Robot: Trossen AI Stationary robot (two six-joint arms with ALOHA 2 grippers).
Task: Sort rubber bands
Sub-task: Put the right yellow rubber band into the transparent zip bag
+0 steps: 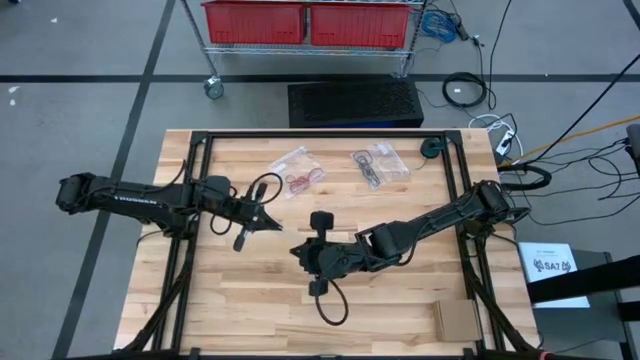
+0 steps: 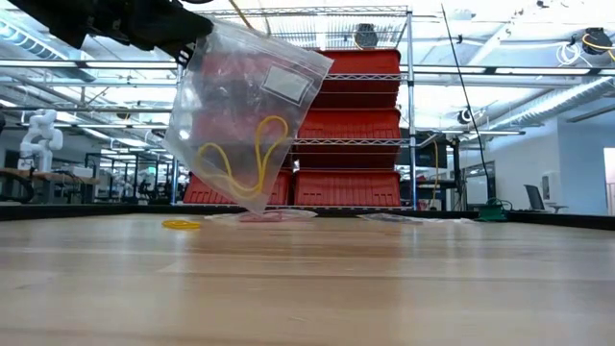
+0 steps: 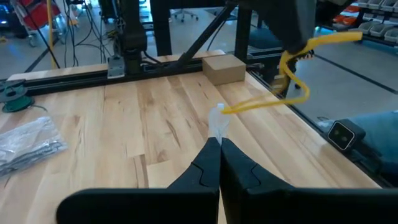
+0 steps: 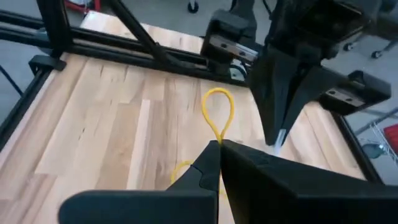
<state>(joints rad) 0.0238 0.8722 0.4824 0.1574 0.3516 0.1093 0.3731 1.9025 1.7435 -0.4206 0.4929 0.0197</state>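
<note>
Left gripper [image 1: 272,225]: jaws pressed together on the corner of a clear bag [image 2: 246,115], which hangs above the table [image 1: 400,300] near its middle.
Right gripper [image 1: 297,252]: jaws pinched shut on a yellow rubber band [image 4: 218,112], just beside the left gripper; the loop stands up past the fingertips.
Bag contents: yellow bands [image 2: 235,159] sag in its lower part.
Loose band: one yellow loop [image 2: 181,225] lies flat on the wood.
Far side: two more clear bags, one with red bands [image 1: 303,181], one with black bands [image 1: 366,168].
Near corner: a small cardboard box [image 1: 456,319].
</note>
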